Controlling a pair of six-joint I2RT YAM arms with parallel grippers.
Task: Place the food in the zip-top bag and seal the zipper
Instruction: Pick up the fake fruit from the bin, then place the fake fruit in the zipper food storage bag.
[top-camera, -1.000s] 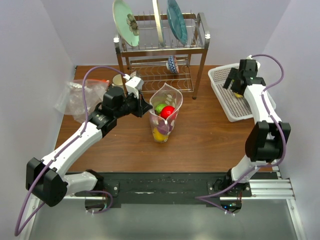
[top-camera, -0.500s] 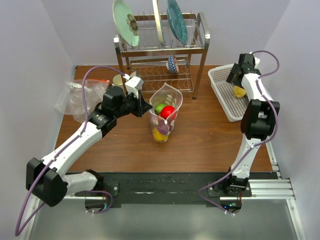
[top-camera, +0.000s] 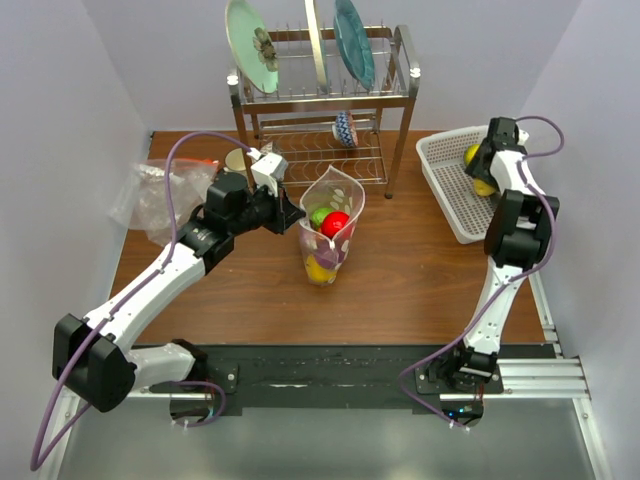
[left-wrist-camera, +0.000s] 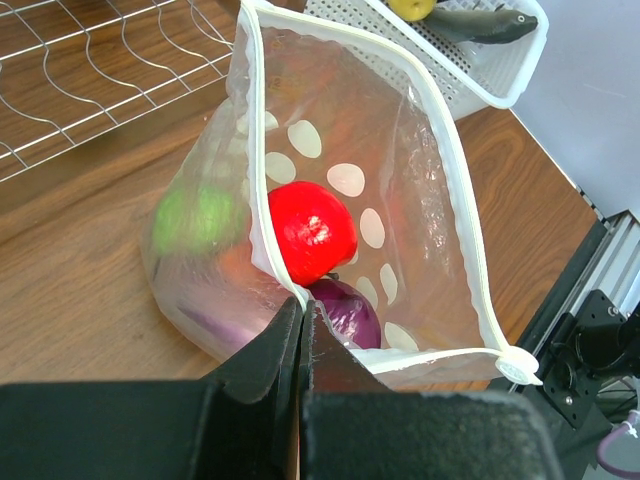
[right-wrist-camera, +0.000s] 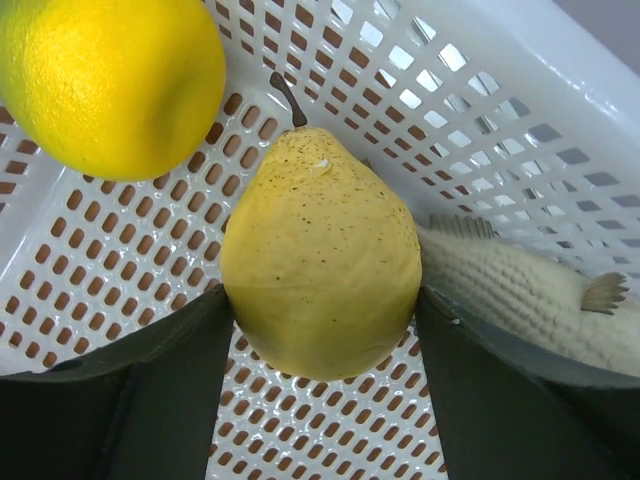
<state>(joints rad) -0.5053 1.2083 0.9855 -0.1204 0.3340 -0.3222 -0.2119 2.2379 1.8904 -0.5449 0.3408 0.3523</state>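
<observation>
Here, we work two spots.
Our left end effector (left-wrist-camera: 302, 305) pinches the dotted clear plastic bag (left-wrist-camera: 335, 130); our right end effector (right-wrist-camera: 322, 335) flanks a speckled yellow pear (right-wrist-camera: 320, 240), grip unclear.

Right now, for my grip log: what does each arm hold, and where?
Left jaws pinch the clear dotted zip-top bag at its white mouth edge. Right jaws clasp the yellow speckled pear across its wide belly.
</observation>
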